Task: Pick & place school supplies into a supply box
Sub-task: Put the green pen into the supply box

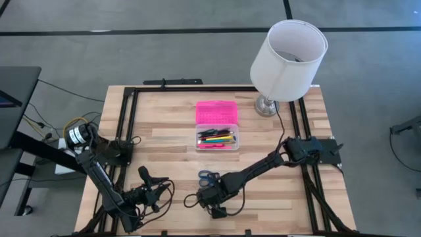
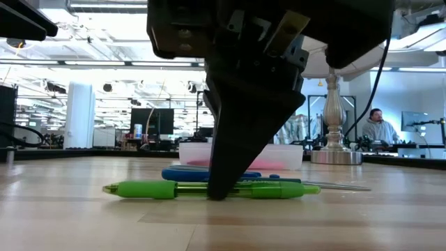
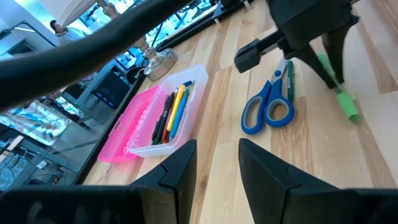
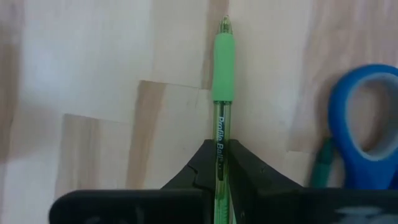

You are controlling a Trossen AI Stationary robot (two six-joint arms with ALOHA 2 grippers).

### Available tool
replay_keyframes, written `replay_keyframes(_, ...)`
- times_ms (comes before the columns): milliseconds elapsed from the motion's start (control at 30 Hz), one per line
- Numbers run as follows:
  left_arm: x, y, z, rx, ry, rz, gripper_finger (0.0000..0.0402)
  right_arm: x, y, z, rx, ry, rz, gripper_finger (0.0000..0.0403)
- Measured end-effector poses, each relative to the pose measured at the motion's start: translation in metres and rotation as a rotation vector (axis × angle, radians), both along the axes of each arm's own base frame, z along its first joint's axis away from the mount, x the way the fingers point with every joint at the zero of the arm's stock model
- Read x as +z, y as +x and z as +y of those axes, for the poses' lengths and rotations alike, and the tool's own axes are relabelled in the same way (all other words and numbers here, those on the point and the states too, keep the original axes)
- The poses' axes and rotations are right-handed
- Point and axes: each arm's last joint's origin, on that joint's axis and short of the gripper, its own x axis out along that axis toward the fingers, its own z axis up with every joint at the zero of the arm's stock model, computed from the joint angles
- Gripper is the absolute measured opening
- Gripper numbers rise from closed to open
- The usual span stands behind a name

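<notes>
A green pen [image 2: 150,189] lies on the wooden table, and my right gripper [image 2: 219,192] stands over its middle, shut on it. The pen also shows in the right wrist view [image 4: 222,68]. Blue-handled scissors [image 1: 207,176] lie flat just beyond the pen. The supply box stands at mid-table: its clear base [image 1: 217,139] holds several pens and pencils, and its pink lid [image 1: 216,112] lies open on the far side. My left gripper [image 3: 217,167] is open and empty near the table's front left, facing the scissors [image 3: 268,106]. My right gripper pinches the green pen's clear barrel [image 4: 221,134], just behind the green rubber grip, between its two fingers. The fingers [image 2: 230,139] come from above, pointing down, and lie across the pen. The pen lies level, on the table or just above it.
A lamp with a white shade [image 1: 289,52] stands at the table's far right, its cord running toward the right arm's base [image 1: 314,150]. A black frame [image 1: 125,118] borders the table. Bare wood lies between the left gripper and the box.
</notes>
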Motion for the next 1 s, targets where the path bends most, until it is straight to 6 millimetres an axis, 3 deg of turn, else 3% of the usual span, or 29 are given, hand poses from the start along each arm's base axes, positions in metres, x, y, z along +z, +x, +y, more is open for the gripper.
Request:
replay_keyframes(467, 0.000, 0.000, 0.000, 0.000, 0.000, 0.001, 0.0114, 0.018, 0.000, 0.021, 0.119, -0.035, -0.074, 0.0010)
replay_keyframes(700, 0.000, 0.000, 0.000, 0.000, -0.001, 0.001, 0.0114, 0.038, -0.002, 0.016, 0.090, -0.168, -0.038, 0.0009)
replay_keyframes(1000, 0.000, 0.000, 0.000, 0.000, -0.001, 0.001, 0.0114, 0.075, 0.002, -0.011, -0.030, -0.427, -0.039, 0.0010)
